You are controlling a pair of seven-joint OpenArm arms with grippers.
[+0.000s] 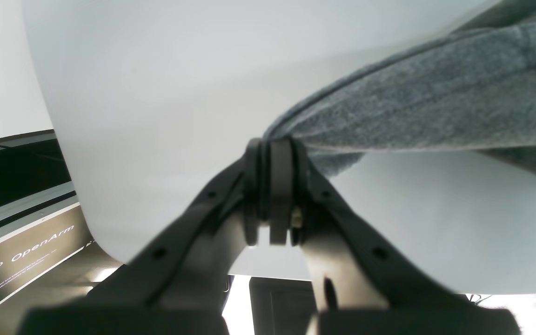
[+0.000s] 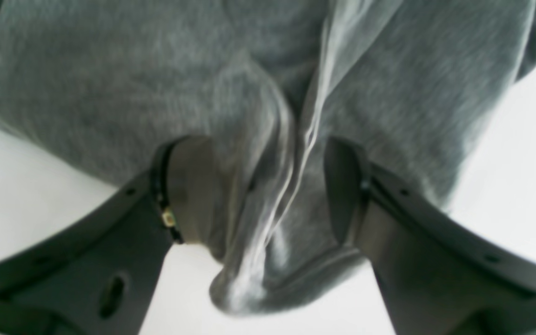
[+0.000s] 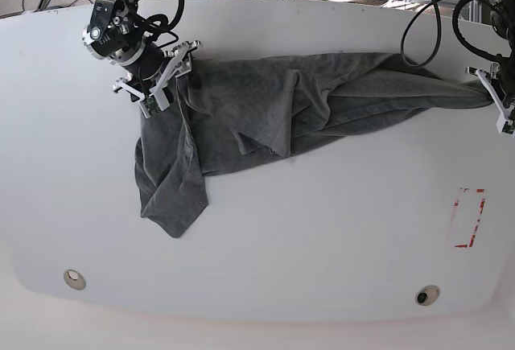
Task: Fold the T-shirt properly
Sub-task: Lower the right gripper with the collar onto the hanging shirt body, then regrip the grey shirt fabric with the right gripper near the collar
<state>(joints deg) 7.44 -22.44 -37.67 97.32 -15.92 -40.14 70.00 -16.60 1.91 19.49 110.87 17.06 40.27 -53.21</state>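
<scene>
Base view: left fingers [image 3: 492, 96] clamped on T-shirt [image 3: 265, 117], right fingers [image 3: 161, 72] apart; I risk dragging it crooked.

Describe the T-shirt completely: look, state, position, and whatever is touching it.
The T-shirt is plain dark grey, of soft thin knit fabric, with no print. It lies crumpled and stretched across the far half of the white table, unfolded, with one end trailing toward the near edge. The left gripper is shut on one edge, pulling it taut. The right gripper stands open astride a bunched fold at the other end.
</scene>
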